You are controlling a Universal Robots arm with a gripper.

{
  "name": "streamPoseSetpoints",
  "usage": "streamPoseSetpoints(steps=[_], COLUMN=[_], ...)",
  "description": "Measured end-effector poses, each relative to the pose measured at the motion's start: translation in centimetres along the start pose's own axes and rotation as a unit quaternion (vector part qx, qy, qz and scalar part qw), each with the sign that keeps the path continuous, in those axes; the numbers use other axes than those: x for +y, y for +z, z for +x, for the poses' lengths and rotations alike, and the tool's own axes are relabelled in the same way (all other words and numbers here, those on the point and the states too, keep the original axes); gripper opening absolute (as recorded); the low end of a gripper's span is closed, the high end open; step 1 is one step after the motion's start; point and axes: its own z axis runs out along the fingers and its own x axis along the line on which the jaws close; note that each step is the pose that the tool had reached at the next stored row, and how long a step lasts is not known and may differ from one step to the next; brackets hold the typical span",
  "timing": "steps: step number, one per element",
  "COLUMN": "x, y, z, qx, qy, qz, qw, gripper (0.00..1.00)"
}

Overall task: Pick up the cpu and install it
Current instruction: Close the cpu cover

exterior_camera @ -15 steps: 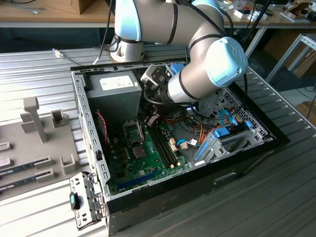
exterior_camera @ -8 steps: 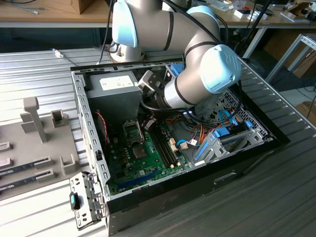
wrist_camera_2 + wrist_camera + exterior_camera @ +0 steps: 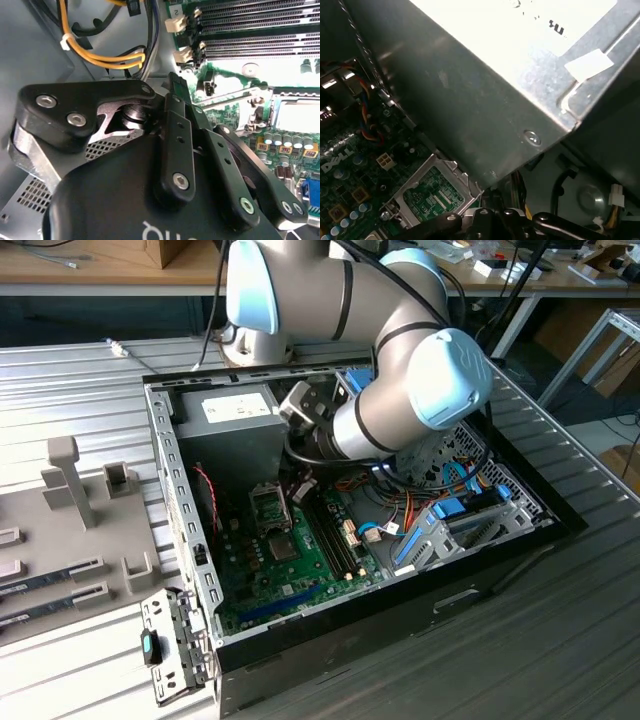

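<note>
My tool [image 3: 172,82] hangs low inside the open computer case [image 3: 190,530], beside the grey power supply [image 3: 485,90] and just above the motherboard [image 3: 290,560]; it is clenched and carrying nothing. Beside it sits the CPU socket [image 3: 295,112] with its metal frame, but I cannot make out the cpu itself. I judge such a chip light, stiff and fragile, best held by its edges.

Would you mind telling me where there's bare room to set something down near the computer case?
The ribbed metal table is bare on the exterior view's right of the open computer case. Inside the case it is crowded: arm, cables, motherboard. The grey fixture tray carries blocks and slots.
</note>
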Motion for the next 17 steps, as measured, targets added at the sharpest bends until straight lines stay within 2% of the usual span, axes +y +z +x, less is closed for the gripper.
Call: streamPoseSetpoints(steps=[6, 13, 17], x=[0.17, 0.27, 0.33], y=[-0.54, -0.75, -1.29], z=[0.05, 0.54, 0.71], qx=[-0.0050, -0.0078, -0.0100], qy=[-0.002, -0.005, -0.006], qz=[-0.0058, -0.0086, -0.0111], qw=[0.99997, 0.99992, 0.99987], gripper=[0.11, 0.11, 0.11])
